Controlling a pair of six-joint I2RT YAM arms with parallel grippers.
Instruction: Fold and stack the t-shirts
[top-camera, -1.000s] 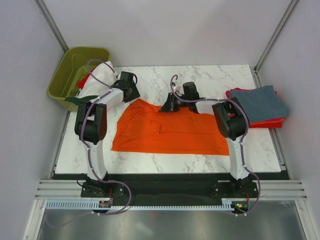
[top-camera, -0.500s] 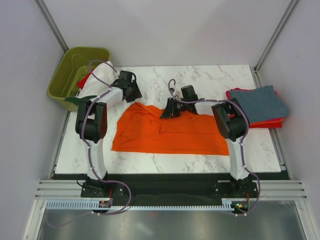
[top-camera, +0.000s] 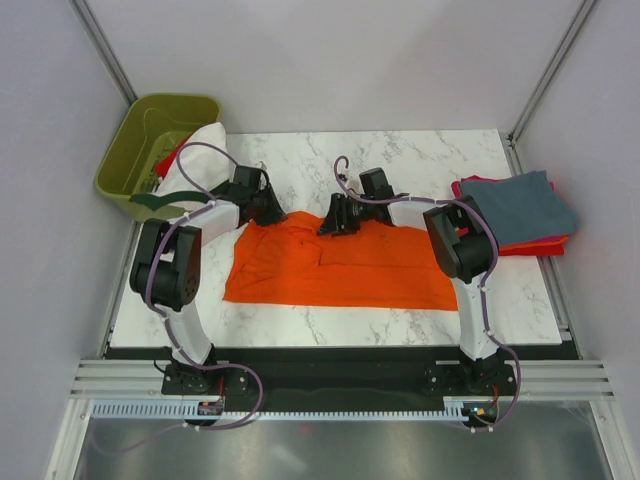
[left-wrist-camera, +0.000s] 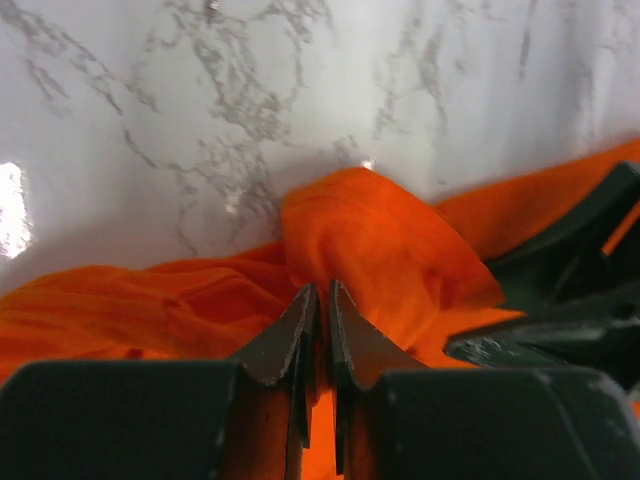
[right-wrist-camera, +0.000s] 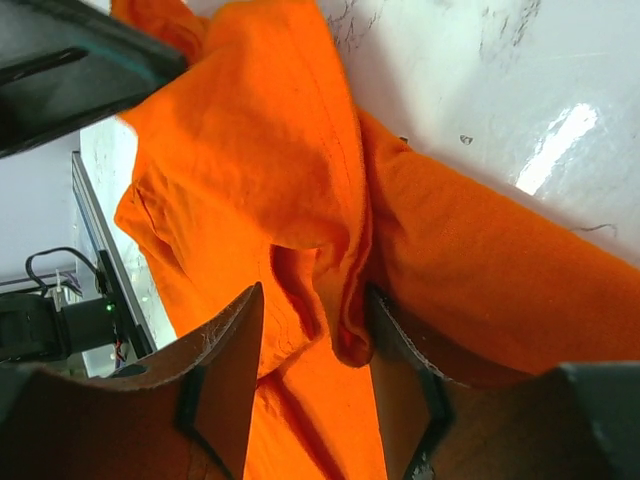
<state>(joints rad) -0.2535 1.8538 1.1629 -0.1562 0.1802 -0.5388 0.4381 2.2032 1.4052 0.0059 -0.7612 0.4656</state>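
Note:
The orange t-shirt (top-camera: 340, 268) lies spread on the marble table, its far edge bunched up. My left gripper (top-camera: 274, 213) is at the shirt's far left corner. In the left wrist view my left gripper (left-wrist-camera: 322, 292) is shut on a thin ridge of the orange t-shirt (left-wrist-camera: 370, 230). My right gripper (top-camera: 330, 222) sits at the middle of the far edge. In the right wrist view my right gripper (right-wrist-camera: 312, 300) is open, and a hanging fold of the orange t-shirt (right-wrist-camera: 260, 150) lies between its fingers, against the right one. A slate blue-grey t-shirt (top-camera: 520, 200) tops a folded red stack at the right.
An olive-green bin (top-camera: 130, 150) stands off the table's far left corner. A white t-shirt with dark green trim (top-camera: 195, 160) spills out of it over something red. The other arm's dark finger (left-wrist-camera: 560, 300) shows at the right of the left wrist view.
My left gripper has come nearer, onto the shirt's far left corner. That corner has bunched inward. My right gripper has barely moved.

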